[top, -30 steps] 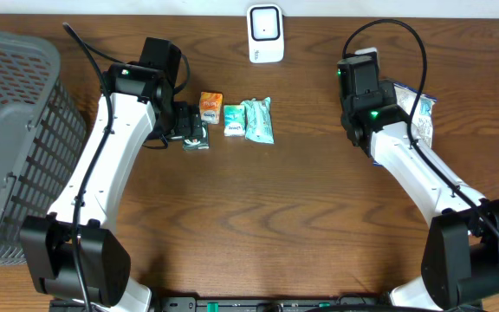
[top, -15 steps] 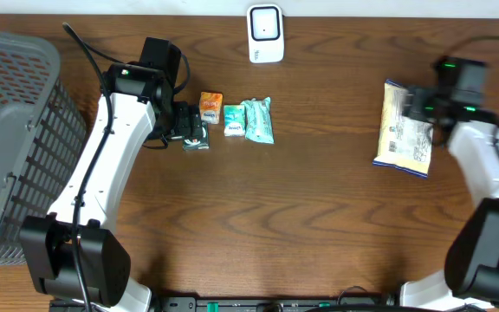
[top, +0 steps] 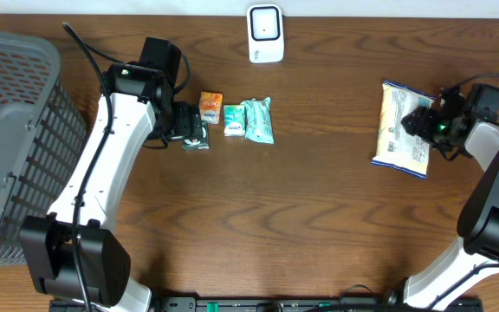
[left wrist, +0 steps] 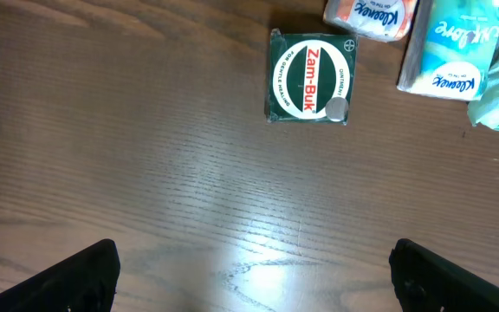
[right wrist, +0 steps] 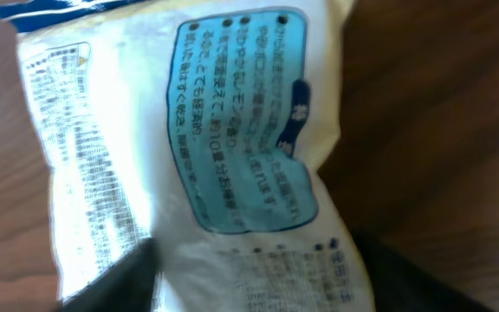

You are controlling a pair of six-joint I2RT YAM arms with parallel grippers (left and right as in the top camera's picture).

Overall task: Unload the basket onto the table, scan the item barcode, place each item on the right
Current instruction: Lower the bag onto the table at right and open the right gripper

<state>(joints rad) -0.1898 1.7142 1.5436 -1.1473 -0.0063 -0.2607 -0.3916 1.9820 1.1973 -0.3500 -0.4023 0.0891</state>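
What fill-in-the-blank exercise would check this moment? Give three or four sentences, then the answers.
1. The green tin in the left wrist view is labelled Zam-____.
2. The left gripper stands ____, with nothing held.
3. The pack of cleaning wipes lies on the ____ side of the table in the overhead view.
4. The grey mesh basket stands at the table's ____ edge.

Missing words: Buk; open; right; left.
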